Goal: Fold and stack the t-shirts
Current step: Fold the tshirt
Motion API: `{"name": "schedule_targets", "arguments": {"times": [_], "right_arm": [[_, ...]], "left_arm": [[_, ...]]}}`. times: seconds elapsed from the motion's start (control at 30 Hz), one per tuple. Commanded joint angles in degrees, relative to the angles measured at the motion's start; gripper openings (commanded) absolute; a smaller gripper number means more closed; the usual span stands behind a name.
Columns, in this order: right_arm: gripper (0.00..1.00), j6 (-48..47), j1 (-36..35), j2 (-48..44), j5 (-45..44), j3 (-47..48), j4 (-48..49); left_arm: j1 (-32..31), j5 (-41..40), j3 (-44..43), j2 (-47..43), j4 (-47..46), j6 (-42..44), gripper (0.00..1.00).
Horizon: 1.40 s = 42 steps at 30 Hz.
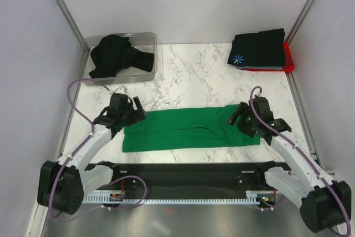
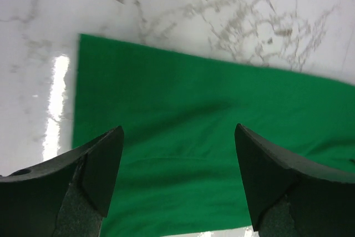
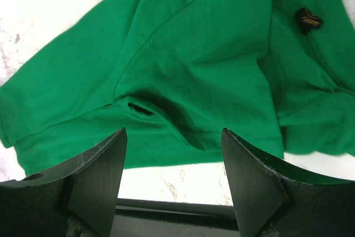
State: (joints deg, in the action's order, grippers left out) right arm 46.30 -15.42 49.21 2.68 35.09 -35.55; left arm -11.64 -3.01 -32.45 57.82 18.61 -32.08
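Note:
The green t-shirt [image 1: 188, 129] lies folded into a long strip across the near middle of the marble table. My left gripper [image 1: 135, 110] hovers open over its left end; the cloth [image 2: 183, 154] fills the gap between the fingers. My right gripper [image 1: 237, 116] hovers open over its right end, where a sleeve and the collar label show [image 3: 194, 70]. A folded black t-shirt with a blue-white starburst [image 1: 258, 49] lies on a red one [image 1: 287, 59] at the back right. Another black t-shirt [image 1: 116, 55] lies crumpled in a bin.
A clear plastic bin [image 1: 147, 41] stands at the back left. Grey walls and metal rails close in both sides. A black rail [image 1: 188, 173] runs along the table's near edge by the arm bases.

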Motion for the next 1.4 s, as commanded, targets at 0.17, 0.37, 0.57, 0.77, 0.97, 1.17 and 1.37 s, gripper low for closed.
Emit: {"name": "schedule_targets", "arguments": {"times": [0.17,0.37,0.57,0.77,0.97,1.17,1.37], "right_arm": [[0.79,1.86,-1.63,21.24,4.97,-3.36,14.10],[0.79,-0.07,-0.14,33.11,3.56,-0.21,17.09],[0.79,-4.20,0.83,48.91,1.10,14.28,17.36],[0.79,-9.64,0.83,69.75,6.63,39.94,12.44],[0.79,-10.09,0.83,87.15,10.93,63.58,10.41],[0.80,-8.07,0.65,102.28,15.08,85.82,10.33],[0.82,-7.55,0.74,110.48,15.69,99.81,11.55]], "left_arm": [[-7.08,-1.04,-6.31,15.91,-1.30,2.54,0.87],[-7.08,-0.86,-7.19,16.98,3.00,3.34,0.85],[-7.17,4.05,-4.30,15.13,5.38,-3.25,0.87],[-8.48,10.47,1.33,10.65,5.21,-9.66,0.87],[-14.19,14.34,6.51,5.37,1.79,-20.64,0.87],[-24.91,14.26,8.98,7.20,-9.19,-32.95,0.87],[-35.37,11.18,2.05,18.62,-14.92,-36.93,0.87]]}}
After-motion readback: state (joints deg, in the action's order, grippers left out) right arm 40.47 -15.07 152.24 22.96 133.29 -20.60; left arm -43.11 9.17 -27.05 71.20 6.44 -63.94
